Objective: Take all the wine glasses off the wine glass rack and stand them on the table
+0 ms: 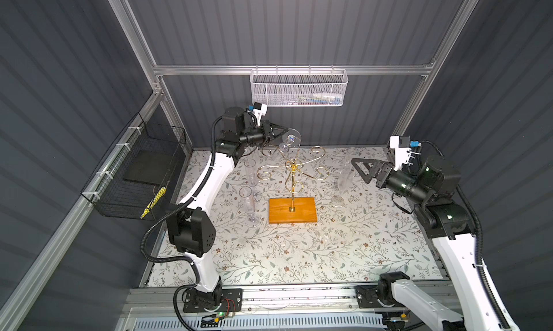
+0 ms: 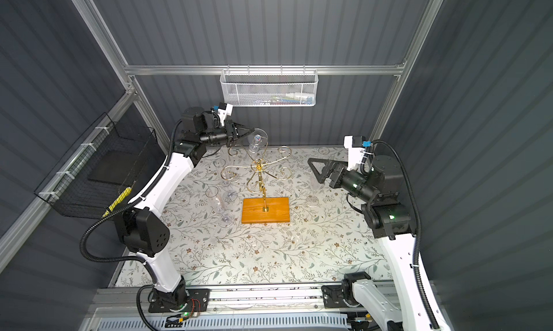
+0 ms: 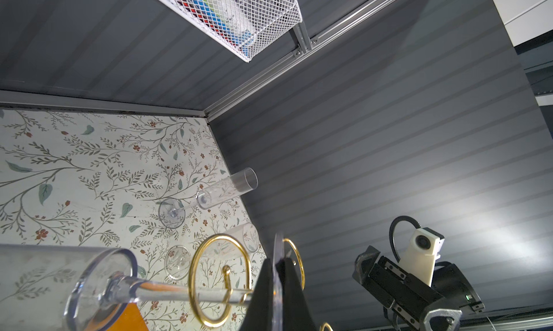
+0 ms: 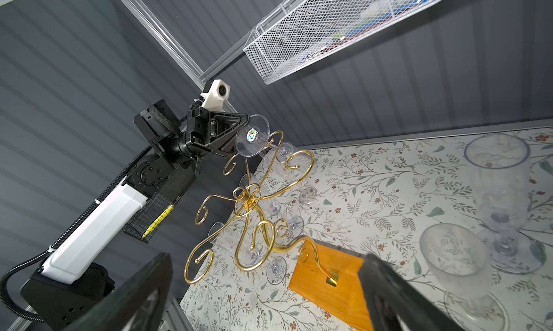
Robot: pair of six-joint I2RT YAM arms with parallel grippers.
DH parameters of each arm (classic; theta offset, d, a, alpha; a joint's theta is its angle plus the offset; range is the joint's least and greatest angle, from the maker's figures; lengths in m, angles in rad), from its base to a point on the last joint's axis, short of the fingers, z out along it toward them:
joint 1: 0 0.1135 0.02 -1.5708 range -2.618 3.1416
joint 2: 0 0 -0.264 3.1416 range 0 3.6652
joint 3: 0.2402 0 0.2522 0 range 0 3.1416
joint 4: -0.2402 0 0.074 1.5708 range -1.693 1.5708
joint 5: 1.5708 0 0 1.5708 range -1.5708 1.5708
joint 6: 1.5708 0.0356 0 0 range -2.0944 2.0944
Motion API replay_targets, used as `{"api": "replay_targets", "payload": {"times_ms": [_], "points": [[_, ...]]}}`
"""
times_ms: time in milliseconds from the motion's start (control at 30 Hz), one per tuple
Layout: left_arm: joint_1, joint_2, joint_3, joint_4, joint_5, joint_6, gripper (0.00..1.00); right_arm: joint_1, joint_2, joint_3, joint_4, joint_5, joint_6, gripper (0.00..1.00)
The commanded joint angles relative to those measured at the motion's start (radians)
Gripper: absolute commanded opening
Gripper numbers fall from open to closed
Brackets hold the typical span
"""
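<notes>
A table (image 1: pixel 299 254) covered in a leaf-and-flower print is enclosed by grey ribbed walls (image 1: pixel 269 30) and an aluminium frame (image 1: pixel 209 70). A white basket (image 1: pixel 299 88) is hung on the rear rail. Coloured items are seen in it through the mesh but cannot be identified. A black basket (image 1: pixel 119 195) is fixed to the left wall, and a dark slab (image 1: pixel 149 168) and a yellow-and-black item (image 1: pixel 153 202) are held in it.

The rack (image 1: pixel 292 177) is stood mid-table on its wooden base. The glass (image 1: pixel 291 138) is hung upside down on a rear arm of the rack, with its stem lying in a gold scroll. Its foot is clamped at the rim by the left gripper (image 1: pixel 284 130). The right gripper (image 1: pixel 359 168) is held clear of the rack, jaws spread wide with nothing between them.

Other glasses (image 1: pixel 344 180) are stood on the table at both sides of the rack. Being clear, they are hard to count against the print. In the right wrist view the fingers are cut off at the picture's edge.
</notes>
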Motion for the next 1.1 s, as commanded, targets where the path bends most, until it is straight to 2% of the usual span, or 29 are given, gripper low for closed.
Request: {"api": "replay_targets", "payload": {"times_ms": [0, 533, 833, 1067], "points": [[-0.005, 0.023, 0.036, 0.06, -0.002, -0.028, 0.0, -0.005, -0.004, 0.004, -0.002, 0.003, -0.013, 0.99], [-0.006, 0.094, 0.088, 0.1, 0.032, -0.075, 0.0, -0.008, 0.008, 0.004, 0.003, 0.002, -0.016, 0.99], [-0.037, 0.095, 0.114, 0.1, 0.073, -0.084, 0.0, -0.011, 0.008, 0.007, 0.003, -0.003, -0.015, 0.99], [-0.04, 0.081, 0.152, -0.013, 0.091, 0.003, 0.0, -0.013, -0.001, 0.004, -0.001, -0.004, -0.017, 0.99]]}}
